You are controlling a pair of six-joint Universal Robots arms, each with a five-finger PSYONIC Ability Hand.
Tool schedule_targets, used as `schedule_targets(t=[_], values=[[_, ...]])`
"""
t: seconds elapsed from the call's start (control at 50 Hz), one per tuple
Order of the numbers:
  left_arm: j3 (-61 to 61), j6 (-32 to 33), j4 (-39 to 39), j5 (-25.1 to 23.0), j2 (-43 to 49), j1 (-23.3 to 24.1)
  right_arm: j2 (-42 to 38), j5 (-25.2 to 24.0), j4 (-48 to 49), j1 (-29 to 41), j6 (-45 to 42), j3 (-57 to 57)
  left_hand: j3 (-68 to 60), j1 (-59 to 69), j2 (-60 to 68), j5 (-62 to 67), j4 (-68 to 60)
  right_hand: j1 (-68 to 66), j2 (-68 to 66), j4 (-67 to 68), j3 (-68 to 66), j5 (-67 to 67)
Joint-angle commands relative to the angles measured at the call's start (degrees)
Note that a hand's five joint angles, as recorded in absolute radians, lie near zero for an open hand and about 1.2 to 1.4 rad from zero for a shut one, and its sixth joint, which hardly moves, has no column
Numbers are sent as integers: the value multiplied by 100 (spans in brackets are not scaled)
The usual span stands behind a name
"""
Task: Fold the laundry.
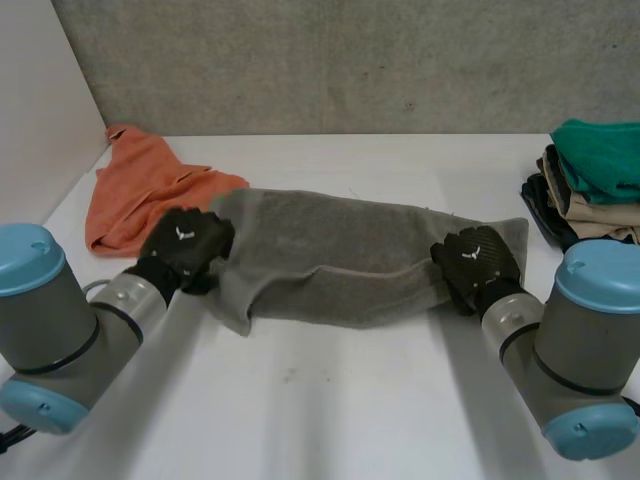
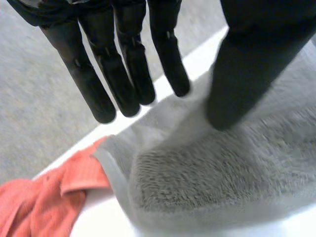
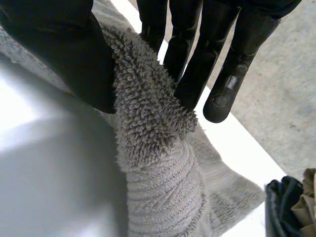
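Closest to where I stand are the two arms, the left arm [image 1: 60, 330] and the right arm [image 1: 580, 340], reaching forward over the white table [image 1: 320, 410]. Between them a grey towel [image 1: 330, 255] lies stretched crosswise in a long, rumpled band in the middle of the table.

The left hand [image 1: 185, 245] sits at the towel's left end. In its wrist view its fingers [image 2: 89, 74] are straight and spread, hanging just past the towel's hemmed corner, while the thumb [image 2: 247, 64] comes down with its tip on the pile. Nothing is pinched between them, so this hand is relaxed and holds nothing.

The right hand [image 1: 478, 262] is at the towel's right end. In its wrist view a bunched fold of the terry cloth [image 3: 148, 123] is squeezed between its thumb [image 3: 64, 49] and its straight fingers [image 3: 197, 64], so it has a firm pinch on the towel's end, and the cloth hangs down from the grip in a thick roll.

An orange cloth [image 1: 140, 190] lies crumpled in the far left corner, its edge touching the towel's left end just beside the left hand. At the far right, close beside the towel's right end, is a pile of folded clothes [image 1: 590, 185] with a green piece on top and tan and dark ones beneath.
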State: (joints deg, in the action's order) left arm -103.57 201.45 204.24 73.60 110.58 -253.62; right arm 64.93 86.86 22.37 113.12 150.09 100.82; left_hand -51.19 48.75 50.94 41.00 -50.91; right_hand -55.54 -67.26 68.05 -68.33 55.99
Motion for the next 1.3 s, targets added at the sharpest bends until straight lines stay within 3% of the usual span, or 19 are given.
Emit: schedule_targets(t=[0.02,0.1,0.32,0.5,0.66,0.8,1.0,1.1,1.3], values=[[21,615,-938,189,-186,49,213,-19,-66,-44,275,201,1641,-1397,-1616,-1622,1614,-2446,-1274,1195,-1167,1401],[-23,571,-1062,514,-414,119,205,-19,-66,-44,354,218,1876,-1632,-1852,-1857,1849,-2446,-1274,1195,-1167,1401],[-93,-264,-983,1516,-811,1270,213,-11,-66,-18,363,271,2549,-2305,-2525,-2530,2522,-2446,-1274,1195,-1167,1401],[381,-317,-693,2192,304,1815,240,33,-92,-27,372,333,2567,-2323,-2542,-2548,2539,-2446,-1274,1195,-1167,1401],[908,-282,-403,2905,1157,1763,345,-2,-250,-27,372,385,2383,-2139,-2358,-2364,2355,-2446,-1274,1195,-1167,1401],[927,-291,123,2941,1211,1448,415,-11,-347,-18,363,394,1307,-1063,-1283,-1288,1280,-2446,-1274,1195,-1167,1401],[672,-352,336,2844,745,1122,416,-19,-347,-18,345,421,1406,-1162,-1381,-1387,1378,-2446,-1274,1195,-1167,1401],[645,-361,274,2835,710,1183,407,-19,-347,-27,345,421,1574,-1330,-1549,-1555,1546,-2446,-1274,1195,-1167,1401],[707,-396,-157,2827,710,1763,407,-28,-347,-53,345,403,2365,-2121,-2340,-2346,2337,-2446,-1274,1195,-1167,1401]])
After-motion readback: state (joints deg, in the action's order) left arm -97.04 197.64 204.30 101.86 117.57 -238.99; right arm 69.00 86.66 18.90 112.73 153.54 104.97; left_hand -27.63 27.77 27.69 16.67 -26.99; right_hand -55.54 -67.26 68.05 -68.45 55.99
